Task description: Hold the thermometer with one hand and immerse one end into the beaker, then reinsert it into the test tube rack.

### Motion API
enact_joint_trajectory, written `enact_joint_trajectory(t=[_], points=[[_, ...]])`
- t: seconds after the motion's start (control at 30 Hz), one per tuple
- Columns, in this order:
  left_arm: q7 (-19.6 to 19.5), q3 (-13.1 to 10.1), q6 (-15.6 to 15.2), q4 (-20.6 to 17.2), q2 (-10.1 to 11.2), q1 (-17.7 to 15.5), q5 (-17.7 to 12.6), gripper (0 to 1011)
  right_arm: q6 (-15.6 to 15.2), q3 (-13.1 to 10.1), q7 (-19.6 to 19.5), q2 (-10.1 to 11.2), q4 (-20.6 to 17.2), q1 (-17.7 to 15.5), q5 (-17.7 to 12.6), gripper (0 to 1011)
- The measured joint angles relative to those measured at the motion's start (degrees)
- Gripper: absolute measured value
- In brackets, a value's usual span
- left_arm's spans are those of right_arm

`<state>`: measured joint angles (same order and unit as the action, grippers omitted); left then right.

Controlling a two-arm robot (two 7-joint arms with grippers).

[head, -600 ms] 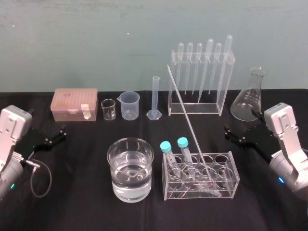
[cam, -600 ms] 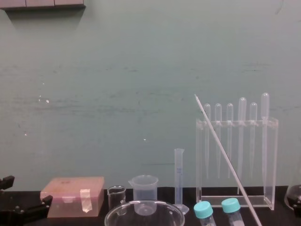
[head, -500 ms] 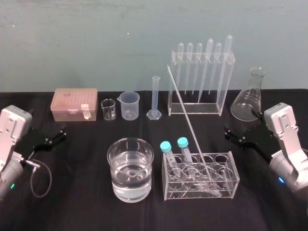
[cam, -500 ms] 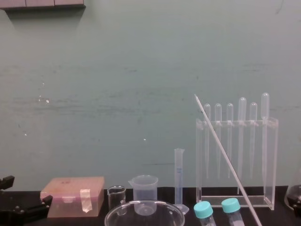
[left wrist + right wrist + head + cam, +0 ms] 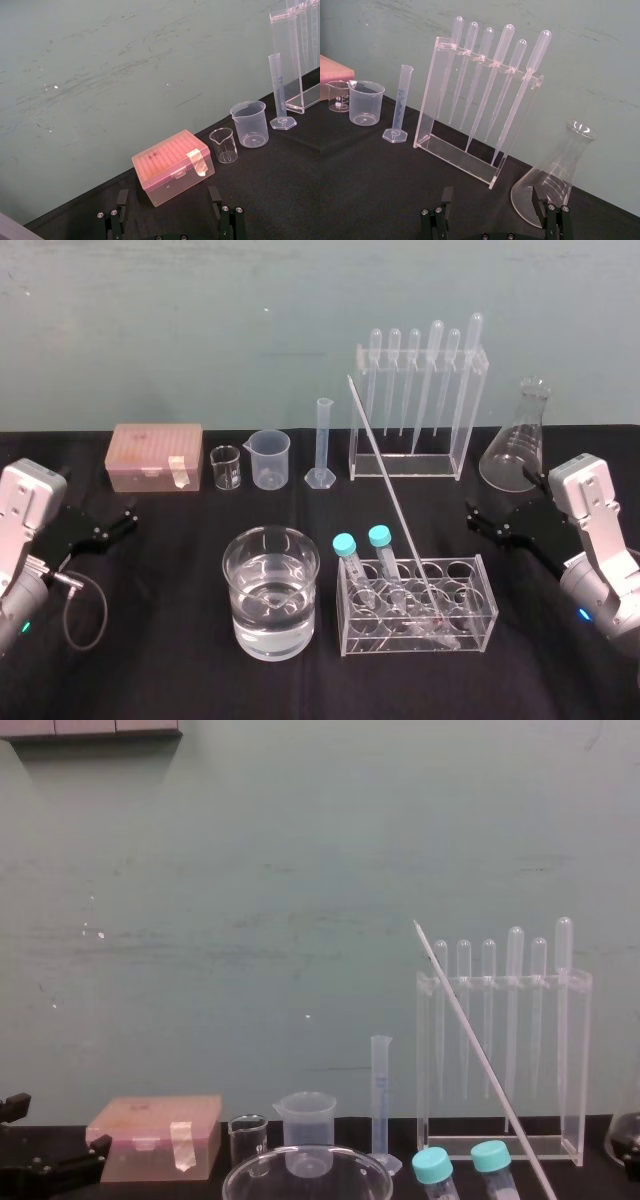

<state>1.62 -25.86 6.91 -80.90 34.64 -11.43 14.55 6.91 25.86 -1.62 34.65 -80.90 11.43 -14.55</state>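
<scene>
Glass thermometer [image 5: 390, 495] leans untouched in the test tube rack [image 5: 484, 612], just beside the water-filled beaker [image 5: 231, 570], so I'd judge the pickup not yet begun; next comes a reach and a gentle pinch on its thin stem. Left gripper [image 5: 116, 521] and right gripper [image 5: 480, 521] hover open at the bench's [image 5: 150, 650] sides, well apart from it

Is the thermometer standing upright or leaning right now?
Leaning. The thermometer has its lower end in the front test tube rack, and its top slants back toward the pipette stand.
</scene>
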Motion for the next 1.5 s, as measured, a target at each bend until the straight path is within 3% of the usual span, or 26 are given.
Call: enact_joint_trajectory(t=[1.5], points=[[0.0, 0.0, 0.0, 0.0, 0.0, 0.0, 0.0, 1008, 0.0, 0.0, 0.0, 0.0, 0.0, 0.0, 0.0, 1003]])
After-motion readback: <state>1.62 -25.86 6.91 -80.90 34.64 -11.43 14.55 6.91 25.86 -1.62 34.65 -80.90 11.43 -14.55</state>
